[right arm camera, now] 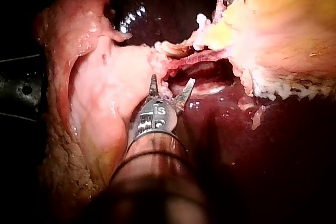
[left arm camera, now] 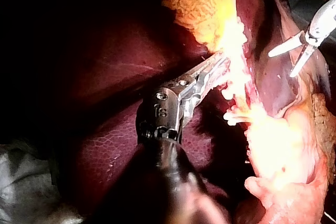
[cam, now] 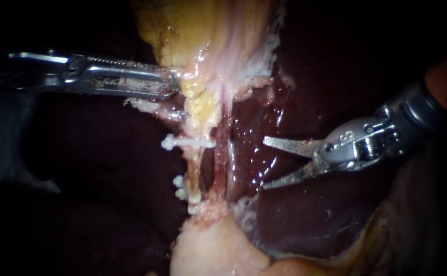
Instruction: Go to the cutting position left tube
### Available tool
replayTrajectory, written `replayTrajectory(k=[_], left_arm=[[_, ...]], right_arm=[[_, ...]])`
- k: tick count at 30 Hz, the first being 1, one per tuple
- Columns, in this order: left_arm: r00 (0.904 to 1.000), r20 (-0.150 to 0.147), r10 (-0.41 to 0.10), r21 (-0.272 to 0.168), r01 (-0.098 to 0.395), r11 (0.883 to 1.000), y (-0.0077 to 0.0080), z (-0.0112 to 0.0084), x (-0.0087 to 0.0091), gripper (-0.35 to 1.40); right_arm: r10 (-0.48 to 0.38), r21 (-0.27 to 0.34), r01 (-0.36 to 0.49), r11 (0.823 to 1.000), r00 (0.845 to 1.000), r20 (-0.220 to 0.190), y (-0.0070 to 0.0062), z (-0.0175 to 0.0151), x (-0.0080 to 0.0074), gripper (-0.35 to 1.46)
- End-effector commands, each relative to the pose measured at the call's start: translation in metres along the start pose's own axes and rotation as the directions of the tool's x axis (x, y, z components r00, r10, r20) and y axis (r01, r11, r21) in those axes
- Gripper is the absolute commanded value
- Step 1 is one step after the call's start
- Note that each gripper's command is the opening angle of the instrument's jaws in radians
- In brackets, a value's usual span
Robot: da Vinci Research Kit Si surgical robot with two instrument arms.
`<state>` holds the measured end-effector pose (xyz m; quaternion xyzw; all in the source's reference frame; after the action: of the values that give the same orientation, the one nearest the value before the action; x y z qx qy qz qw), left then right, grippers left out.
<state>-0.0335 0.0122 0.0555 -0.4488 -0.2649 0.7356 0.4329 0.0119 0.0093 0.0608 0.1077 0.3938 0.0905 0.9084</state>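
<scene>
Two tubes run down from the yellow gallbladder (cam: 197,30) to pale tissue (cam: 218,245). The left tube (cam: 196,166) is yellowish and carries a white clip (cam: 185,142) high up and more clips (cam: 182,188) lower down. A bare stretch lies between them. The right tube (cam: 222,158) is reddish. My left instrument (cam: 174,84) is shut on the gallbladder's lower edge (left arm camera: 223,66). My right instrument (cam: 263,163) has two open blades that point at the tubes from the right. They stand apart from the right tube, over the liver (right arm camera: 171,83).
Dark red, wet liver (cam: 310,76) lies all around the tubes. A frayed white tissue edge (cam: 264,71) hangs off the gallbladder above the right instrument. In the right wrist view a pale fatty fold (right arm camera: 89,108) lies beside the blades.
</scene>
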Motion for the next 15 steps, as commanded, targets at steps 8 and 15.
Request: replayTrajectory(k=[8,15], left_arm=[[0.9999,0.007,-0.011,-0.009,0.011,1.0,0.001,-0.0035,0.0017,-0.35],[0.9991,-0.032,-0.029,0.003,0.029,1.0,0.0017,-0.0079,0.004,-0.35]], right_arm=[[0.0,0.0,0.0,1.0,1.0,0.0,0.0,0.0,0.0,1.45],[0.0,0.004,0.0,1.0,1.0,0.002,-0.0001,0.0,0.0,1.45]])
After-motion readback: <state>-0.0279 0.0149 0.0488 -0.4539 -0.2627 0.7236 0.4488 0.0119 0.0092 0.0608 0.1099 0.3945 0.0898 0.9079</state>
